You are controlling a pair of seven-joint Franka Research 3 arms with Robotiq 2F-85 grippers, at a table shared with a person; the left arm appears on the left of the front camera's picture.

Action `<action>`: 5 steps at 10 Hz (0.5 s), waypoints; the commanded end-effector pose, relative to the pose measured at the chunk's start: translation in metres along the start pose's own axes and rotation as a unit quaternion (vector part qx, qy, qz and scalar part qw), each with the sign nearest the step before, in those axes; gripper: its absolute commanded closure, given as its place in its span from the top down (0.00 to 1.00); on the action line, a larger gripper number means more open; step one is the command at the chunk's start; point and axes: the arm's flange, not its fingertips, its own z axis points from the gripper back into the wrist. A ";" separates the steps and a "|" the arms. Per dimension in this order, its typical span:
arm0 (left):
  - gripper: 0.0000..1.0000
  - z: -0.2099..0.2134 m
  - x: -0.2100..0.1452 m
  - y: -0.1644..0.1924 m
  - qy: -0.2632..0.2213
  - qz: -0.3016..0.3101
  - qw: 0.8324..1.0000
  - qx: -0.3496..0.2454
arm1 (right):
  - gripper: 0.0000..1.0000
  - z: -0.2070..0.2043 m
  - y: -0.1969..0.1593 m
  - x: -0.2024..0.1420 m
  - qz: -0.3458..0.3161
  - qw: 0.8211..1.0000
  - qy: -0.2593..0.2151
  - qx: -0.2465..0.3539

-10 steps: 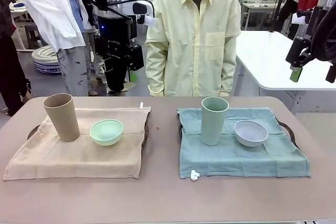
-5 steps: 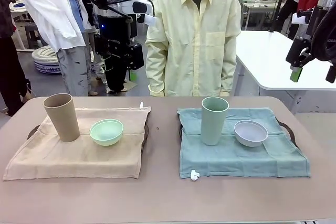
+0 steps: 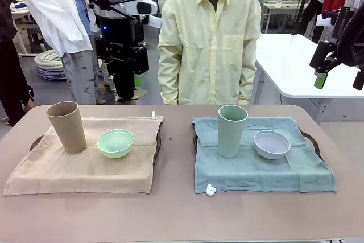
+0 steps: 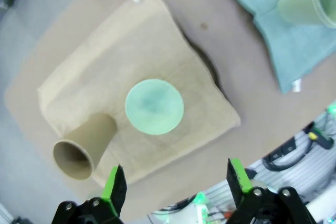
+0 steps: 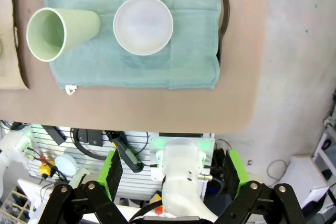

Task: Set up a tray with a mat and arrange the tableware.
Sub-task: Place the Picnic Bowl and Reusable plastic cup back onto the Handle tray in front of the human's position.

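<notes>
My left gripper [image 4: 173, 182] has swung slightly leftward, both claws spread and empty. Below it sit the tan cup [image 4: 84, 148] and mint bowl [image 4: 154, 106]; the tray [image 4: 207, 66] is mostly hidden under the mat [image 4: 131, 66].

Both arms hang high above the tabletop [image 3: 176, 214]. The left claw [image 4: 173, 184] and the right claw [image 5: 170, 174] point down, jaws spread wide, holding nothing.
</notes>
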 end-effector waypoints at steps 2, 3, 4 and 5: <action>1.00 0.007 -0.039 0.089 0.003 0.044 0.996 -0.074 | 1.00 -0.006 -0.019 0.006 -0.016 0.999 -0.003 0.039; 1.00 0.015 -0.054 0.120 -0.011 0.057 0.994 -0.097 | 1.00 -0.004 -0.033 0.007 -0.011 0.997 0.000 0.073; 1.00 0.024 -0.073 0.147 -0.027 0.065 0.989 -0.132 | 1.00 -0.002 -0.050 0.008 -0.001 0.992 0.012 0.128; 1.00 0.029 -0.089 0.168 -0.043 0.073 0.983 -0.163 | 1.00 -0.003 -0.066 0.010 -0.005 0.984 0.019 0.174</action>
